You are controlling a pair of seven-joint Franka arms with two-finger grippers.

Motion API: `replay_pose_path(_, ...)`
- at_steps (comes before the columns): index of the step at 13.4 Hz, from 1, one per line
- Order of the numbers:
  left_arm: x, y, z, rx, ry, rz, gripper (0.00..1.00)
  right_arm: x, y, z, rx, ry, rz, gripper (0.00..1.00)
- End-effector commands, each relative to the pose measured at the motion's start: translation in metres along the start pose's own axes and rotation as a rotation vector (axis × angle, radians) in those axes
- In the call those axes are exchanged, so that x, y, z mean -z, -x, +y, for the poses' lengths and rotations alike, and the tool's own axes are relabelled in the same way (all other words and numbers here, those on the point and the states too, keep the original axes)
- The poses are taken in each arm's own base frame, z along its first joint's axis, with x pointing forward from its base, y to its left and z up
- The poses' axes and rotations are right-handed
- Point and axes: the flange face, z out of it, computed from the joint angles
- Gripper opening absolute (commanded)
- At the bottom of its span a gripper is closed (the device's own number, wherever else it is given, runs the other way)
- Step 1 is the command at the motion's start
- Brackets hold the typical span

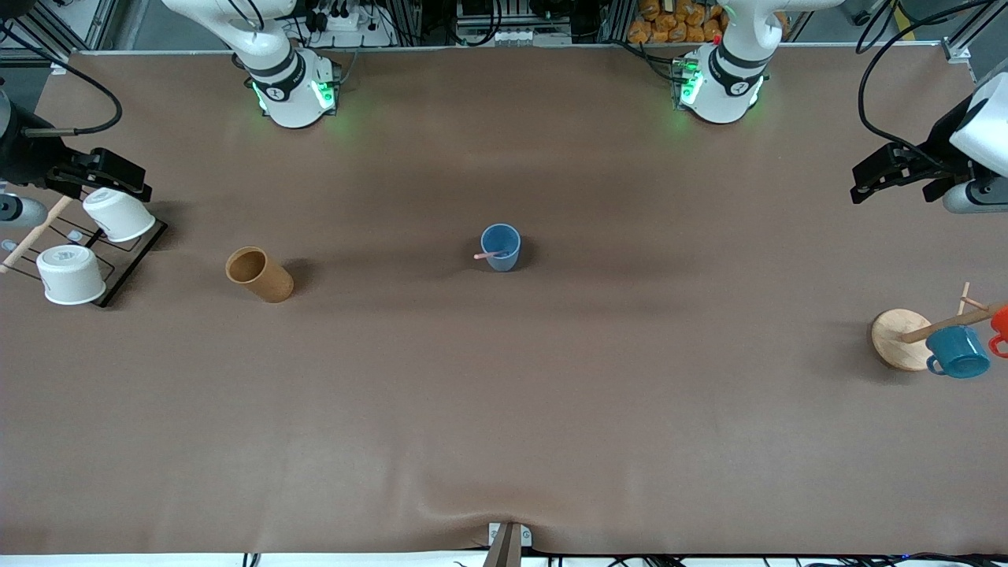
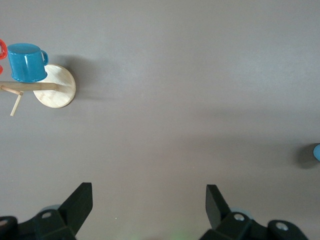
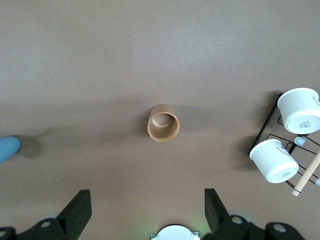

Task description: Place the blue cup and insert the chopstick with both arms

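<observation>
The blue cup [image 1: 501,247] stands upright in the middle of the table. The pale-pink chopstick [image 1: 489,255] rests inside it, leaning, with its tip sticking out over the rim. My right gripper [image 1: 134,183] is open and empty, up over the rack of white cups at the right arm's end of the table. In the right wrist view [image 3: 146,205] the cup shows only as a sliver [image 3: 7,148] at the picture's edge. My left gripper [image 1: 865,179] is open and empty over bare table at the left arm's end. In the left wrist view [image 2: 147,200] a sliver of the cup [image 2: 317,152] shows.
A brown cardboard-coloured cup [image 1: 260,274] stands between the blue cup and a black wire rack [image 1: 130,264] holding two white cups [image 1: 71,274]. At the left arm's end, a wooden mug stand [image 1: 898,335] holds a teal mug [image 1: 957,352] and a red one [image 1: 1000,324].
</observation>
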Motion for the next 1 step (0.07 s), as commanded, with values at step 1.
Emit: replay_pose_path(1,0.0089,0.0068,0.0014,0.0,0.003,0.008,1.0,0.0008,0.0084,0.0013,-0.003,0.018,-0.006,1.0)
